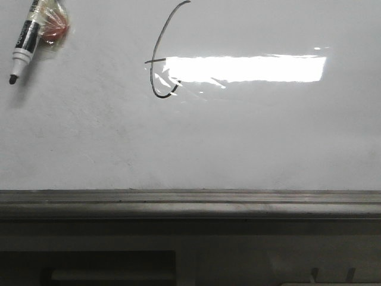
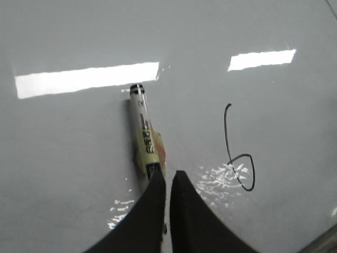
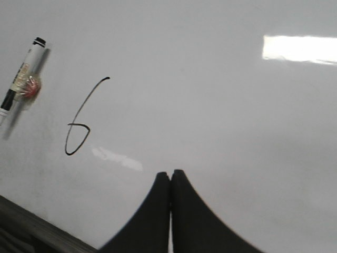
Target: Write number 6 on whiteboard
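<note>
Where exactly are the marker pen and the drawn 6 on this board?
marker pen (image 1: 25, 40), front view, on its labelled barrel.
number 6 (image 3: 79, 138), right wrist view, on the loop's line.
whiteboard (image 1: 250, 137), front view, on bare surface.

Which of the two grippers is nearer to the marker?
The left gripper: the marker lies right at its fingertips; the right gripper is well apart from it.

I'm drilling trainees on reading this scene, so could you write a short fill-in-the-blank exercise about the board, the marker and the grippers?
1. The thin black hand-drawn number 6 is written on the glossy white ____.
2. In the front view, the white-barrelled black-tipped marker pen lies to the ____ of the number.
3. The right gripper hangs over the whiteboard with its black fingers pressed ____.
4. The left gripper has its fingertips beside one end of the ____.

Missing words: whiteboard; left; together; marker pen
</note>
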Available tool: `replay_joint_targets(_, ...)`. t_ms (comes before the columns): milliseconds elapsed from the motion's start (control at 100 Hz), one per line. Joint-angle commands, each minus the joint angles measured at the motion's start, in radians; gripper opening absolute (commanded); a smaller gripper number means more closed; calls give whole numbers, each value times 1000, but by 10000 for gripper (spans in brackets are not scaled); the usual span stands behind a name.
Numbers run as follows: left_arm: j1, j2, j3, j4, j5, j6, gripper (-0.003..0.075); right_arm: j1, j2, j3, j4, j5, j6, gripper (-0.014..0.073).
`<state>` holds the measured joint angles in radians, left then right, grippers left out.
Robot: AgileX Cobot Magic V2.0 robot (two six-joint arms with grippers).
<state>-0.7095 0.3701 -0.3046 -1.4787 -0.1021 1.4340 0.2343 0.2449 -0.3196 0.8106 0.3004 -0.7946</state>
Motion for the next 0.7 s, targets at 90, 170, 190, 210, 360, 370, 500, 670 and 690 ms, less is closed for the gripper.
replay_joint_targets(90, 3, -150, 63, 18, 10, 4, -20, -5, -117, 80, 58, -124, -13, -71)
replay_joint_targets(170, 3, -209, 83, 10, -5, 4, -20, -5, -137, 89, 61, -142, -13, -71)
replay_joint_targets(190, 3, -221, 85, 4, -14, 4, -20, -5, -137, 89, 61, -142, -13, -71)
replay_joint_targets(210, 3, -231, 85, -6, -23, 4, -20, -5, -137, 89, 61, -145, -13, -71)
replay_joint_targets(360, 3, -252, 85, -54, -71, 4, -20, -5, -135, 89, 61, -143, -13, -71)
replay_joint_targets(370, 3, -252, 85, -58, -71, 4, -20, -5, -135, 89, 61, -143, -13, -71)
replay_joint_targets(500, 3, -252, 85, -75, -71, 4, -20, -5, -135, 89, 61, -145, -13, -71)
replay_joint_targets(670, 3, -252, 85, -75, -71, 4, -20, -5, -135, 89, 61, -145, -13, -71)
replay_joint_targets(690, 3, -252, 85, -75, -71, 4, -20, -5, -135, 89, 61, -145, -13, -71)
